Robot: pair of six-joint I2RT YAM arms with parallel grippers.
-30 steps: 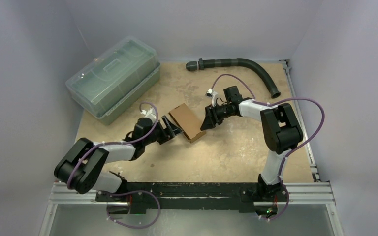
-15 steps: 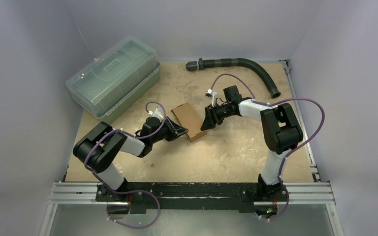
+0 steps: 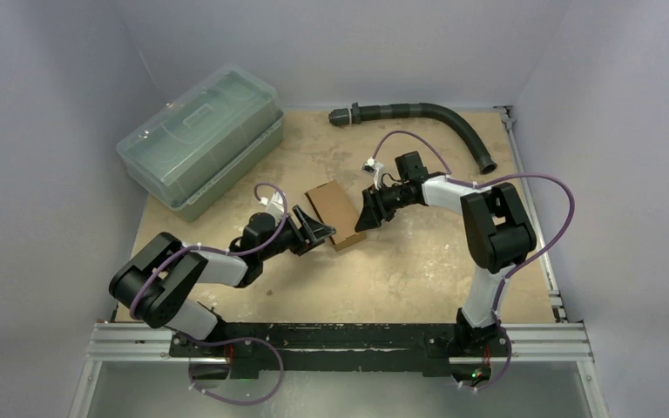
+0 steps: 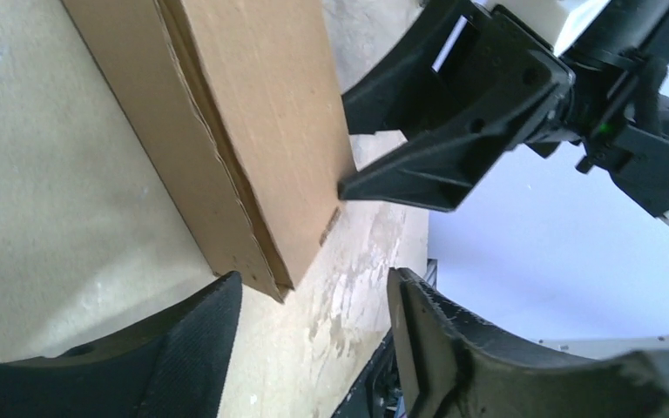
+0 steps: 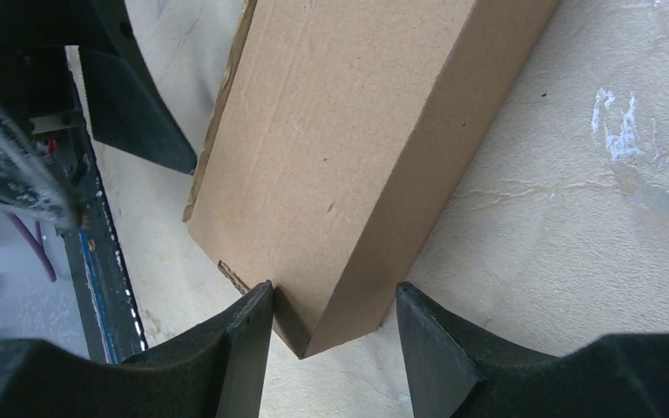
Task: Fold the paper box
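Top external: box lying on worktop; right gripper straddling corner, bracing, jaws parted; left gripper released, hovering by opposite edge.

A: What surrounds the workspace?

B: Plain pale lavender-grey walls on the left, back and right, evenly lit.

A: And underfoot?

B: A tan, scuffed table with whitish smears fills the middle; an aluminium rail crosses the bottom of the frame, another runs along the right edge.
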